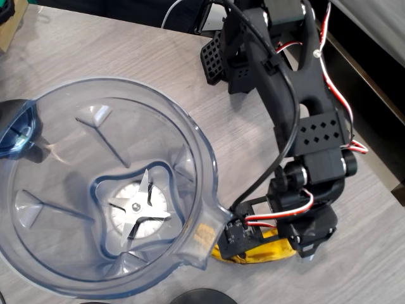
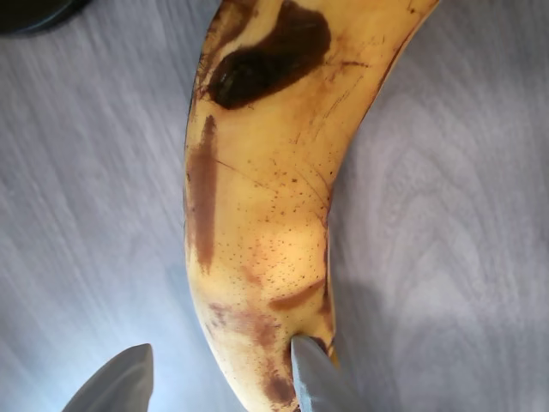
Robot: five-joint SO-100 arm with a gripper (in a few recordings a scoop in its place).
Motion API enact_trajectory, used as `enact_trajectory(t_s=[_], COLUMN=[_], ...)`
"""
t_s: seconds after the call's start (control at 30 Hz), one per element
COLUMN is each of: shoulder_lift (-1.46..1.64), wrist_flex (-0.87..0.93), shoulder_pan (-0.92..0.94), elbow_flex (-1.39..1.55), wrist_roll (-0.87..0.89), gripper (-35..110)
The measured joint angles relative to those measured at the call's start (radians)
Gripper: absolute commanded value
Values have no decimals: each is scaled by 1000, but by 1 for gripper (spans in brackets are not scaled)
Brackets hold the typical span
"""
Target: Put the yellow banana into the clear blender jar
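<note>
Grey wood bench (image 1: 95, 50) is carrying the jar (image 1: 57, 266), empty w/ just its blade. Banana (image 2: 266, 215) is lying flat beside the spout, not lifted. Pincer (image 2: 219, 378) is spread, straddling one end, right tip touching it. Grasp, lift & drop left.

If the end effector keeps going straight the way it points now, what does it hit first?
Most likely the spotted, curved yellow banana on the grey wood-grain table. The end effector is open: one fingertip already overlaps the peel; contact is unclear.
</note>
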Motion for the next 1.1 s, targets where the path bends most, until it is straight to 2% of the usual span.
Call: enact_trajectory(t_s=[0.47,1.1], shoulder_lift=[54,-54], wrist_flex=[115,17], shoulder_pan=[-3,-2], elbow_flex=[0,0], wrist_roll=[-14,-23], gripper=[21,26])
